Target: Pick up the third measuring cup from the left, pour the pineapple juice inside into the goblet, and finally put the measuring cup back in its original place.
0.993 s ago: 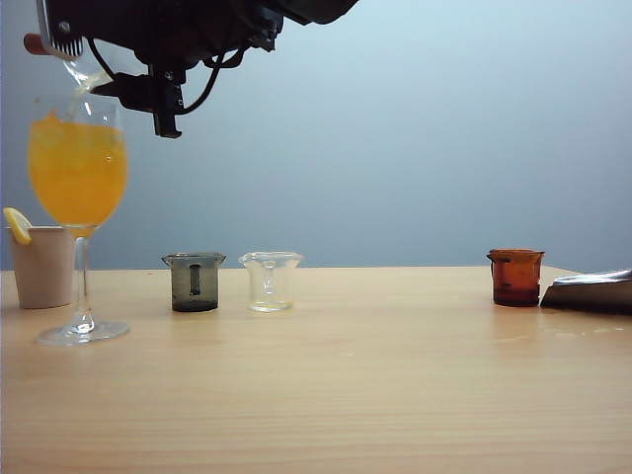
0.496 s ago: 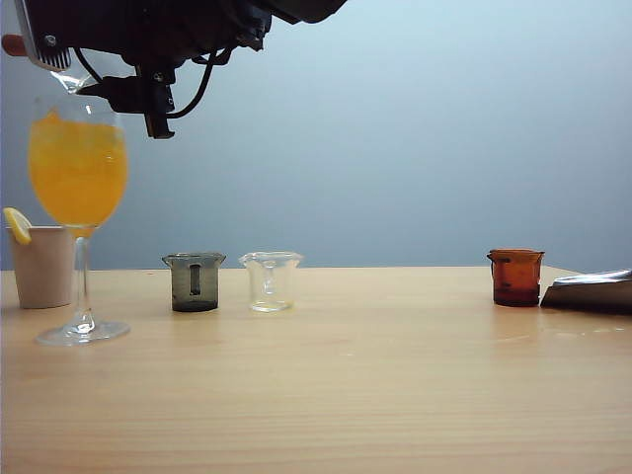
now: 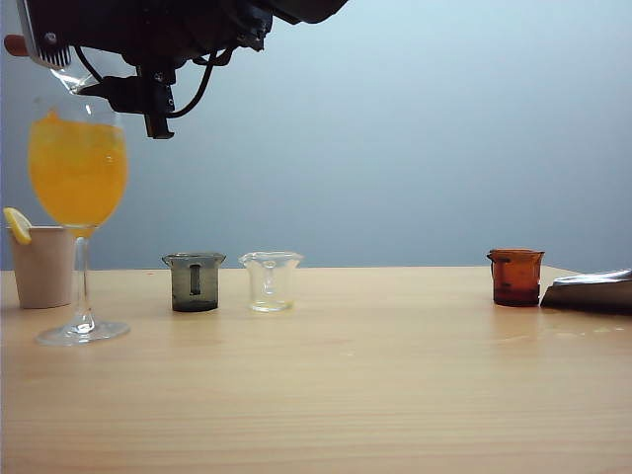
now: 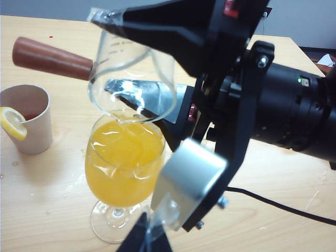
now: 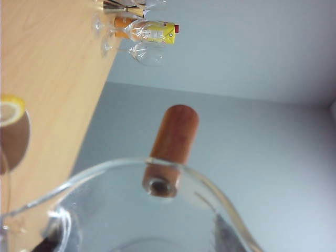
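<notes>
On the exterior view I see the right gripper [image 3: 104,84] reached across to the far left and held high, with the third measuring cup [image 3: 74,77] tipped over, its lip just above the rim of the goblet [image 3: 78,168]. The goblet stands on the table [image 3: 395,395] at the left, its bowl nearly full of orange-yellow drink, and a beige cup with a lemon slice [image 3: 41,265] sits just behind it. Further right stand a smoky grey cup [image 3: 194,282] and a clear cup [image 3: 271,281] side by side, with an amber cup [image 3: 515,277] well apart at the right. On the left wrist view the right gripper [image 4: 107,50] grips the measuring cup [image 4: 134,79] around its body, one black finger [image 4: 157,21] on each side, the far one showing through the glass. The cup's brown handle [image 4: 51,58] points away from the arm and its lip hangs over the goblet [image 4: 123,168]. The glass looks almost drained, with a yellow tinge at the lip. Only a dark sliver of the left gripper [image 4: 137,242] shows by the goblet's foot, its jaws shut. On the right wrist view the cup [image 5: 131,210] fills the foreground, its handle [image 5: 170,142] beyond the rim, and the lemon cup [image 5: 11,136] is on the table beside it.
</notes>
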{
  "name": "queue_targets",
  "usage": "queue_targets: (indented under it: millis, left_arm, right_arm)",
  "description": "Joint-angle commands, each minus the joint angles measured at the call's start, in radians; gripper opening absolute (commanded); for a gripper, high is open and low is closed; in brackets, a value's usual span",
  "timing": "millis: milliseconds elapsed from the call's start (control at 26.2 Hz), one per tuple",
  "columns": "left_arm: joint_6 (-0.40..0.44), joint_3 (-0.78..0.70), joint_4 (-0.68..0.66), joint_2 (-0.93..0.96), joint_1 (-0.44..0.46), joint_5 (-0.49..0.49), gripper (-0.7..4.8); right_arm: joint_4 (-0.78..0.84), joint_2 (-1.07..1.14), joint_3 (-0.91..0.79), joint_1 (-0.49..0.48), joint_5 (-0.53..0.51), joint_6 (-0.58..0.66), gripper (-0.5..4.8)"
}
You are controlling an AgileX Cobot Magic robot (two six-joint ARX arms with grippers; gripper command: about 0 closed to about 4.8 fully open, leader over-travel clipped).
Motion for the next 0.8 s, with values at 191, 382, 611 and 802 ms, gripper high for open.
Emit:
queue_targets:
  millis: [191, 382, 611, 802]
  left_arm:
    - [0.001, 0.005, 0.006, -0.003, 0.000, 0.008, -0.05]
    - [0.001, 0.007, 0.006, -0.003, 0.000, 0.008, -0.05]
    - [0.001, 0.013, 0.007, -0.003, 0.000, 0.007, -0.05]
    - [0.001, 0.017, 0.006, -0.003, 0.000, 0.007, -0.05]
  right_arm:
    - [0.090, -0.018, 0.009, -0.086, 0.046, 0.597, -0.01]
    - [0.093, -0.050, 0.009, -0.155, 0.047, 0.930, -0.01]
    - [0.099, -0.086, 0.008, -0.235, 0.058, 1.117, -0.02]
    - [0.102, -0.096, 0.007, -0.295, 0.103, 1.265, -0.02]
